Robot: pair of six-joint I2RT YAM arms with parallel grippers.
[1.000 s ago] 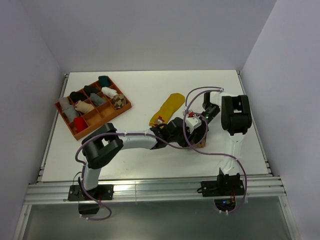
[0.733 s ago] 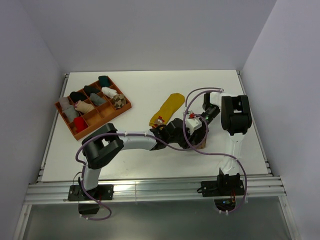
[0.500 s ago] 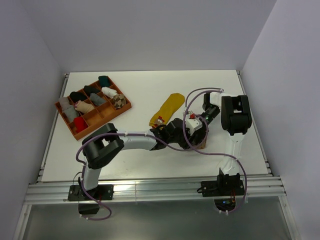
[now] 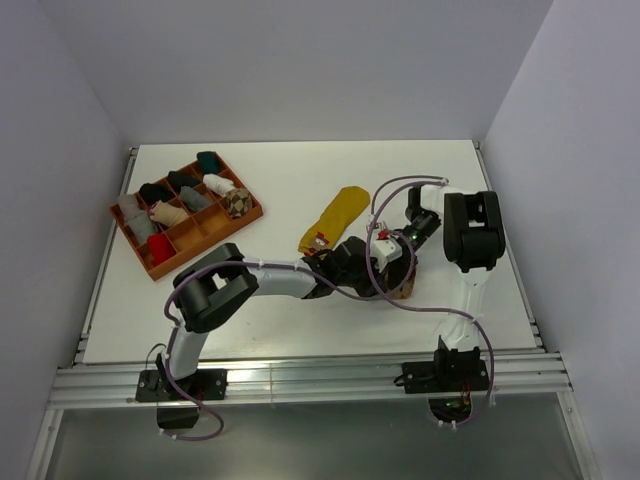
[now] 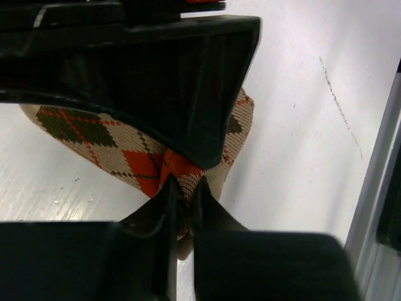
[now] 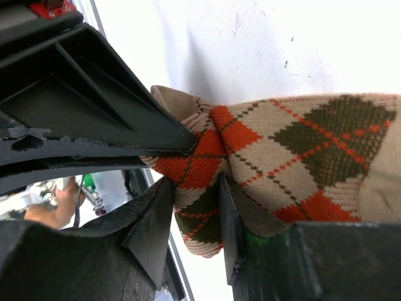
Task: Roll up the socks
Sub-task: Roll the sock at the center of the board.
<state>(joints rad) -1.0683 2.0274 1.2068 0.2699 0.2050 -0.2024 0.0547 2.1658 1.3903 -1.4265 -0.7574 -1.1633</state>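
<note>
Edge of sock [image 6: 282, 144] seemingly pinched by left tool [image 5: 182, 188], right tool [image 6: 197, 188].

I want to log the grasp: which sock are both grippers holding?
The orange argyle sock: the left gripper and the right gripper both pinch it. The yellow sock lies flat, untouched.

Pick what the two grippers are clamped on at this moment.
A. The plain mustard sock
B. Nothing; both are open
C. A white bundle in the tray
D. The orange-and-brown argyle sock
D: in the wrist views the left gripper and the right gripper each pinch a fold of the orange argyle sock, while the mustard sock lies apart, ungripped.
</note>
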